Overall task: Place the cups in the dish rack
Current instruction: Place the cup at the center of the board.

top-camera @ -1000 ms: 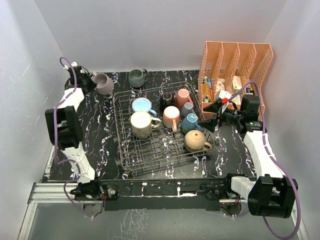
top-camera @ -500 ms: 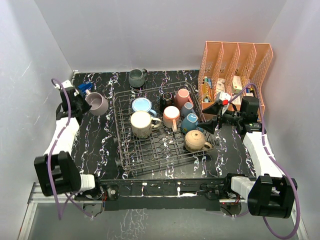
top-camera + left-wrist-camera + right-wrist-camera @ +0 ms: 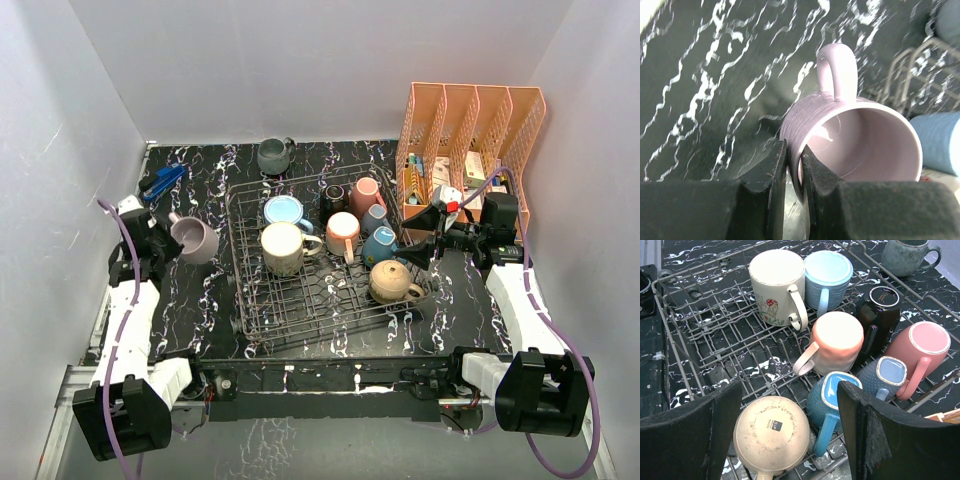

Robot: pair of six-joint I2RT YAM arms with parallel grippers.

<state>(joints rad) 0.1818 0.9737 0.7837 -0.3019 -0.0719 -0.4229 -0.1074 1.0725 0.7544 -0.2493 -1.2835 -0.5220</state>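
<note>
My left gripper [image 3: 168, 244] is shut on the rim of a mauve cup [image 3: 193, 240], held just left of the dish rack [image 3: 300, 312]. In the left wrist view the gripper [image 3: 794, 170] pinches the cup [image 3: 860, 145] wall, one finger inside and one outside, handle pointing away. The rack holds several upturned cups: cream [image 3: 283, 247], light blue [image 3: 284, 211], black [image 3: 334, 200], pink [image 3: 364, 195], peach [image 3: 342, 233], teal [image 3: 381, 246] and tan [image 3: 392, 282]. My right gripper [image 3: 420, 250] hovers open over the rack's right end [image 3: 790, 390], above the tan cup [image 3: 771, 432].
A grey-green cup [image 3: 272, 155] stands upright on the black marbled table behind the rack. An orange mesh file organizer [image 3: 470, 125] with small items fills the back right. A blue object [image 3: 160, 182] lies at the back left. White walls close in on three sides.
The left arm has swung from the back left corner toward the near left, carrying the mauve cup beside the rack's left edge. The right arm has hardly moved.
</note>
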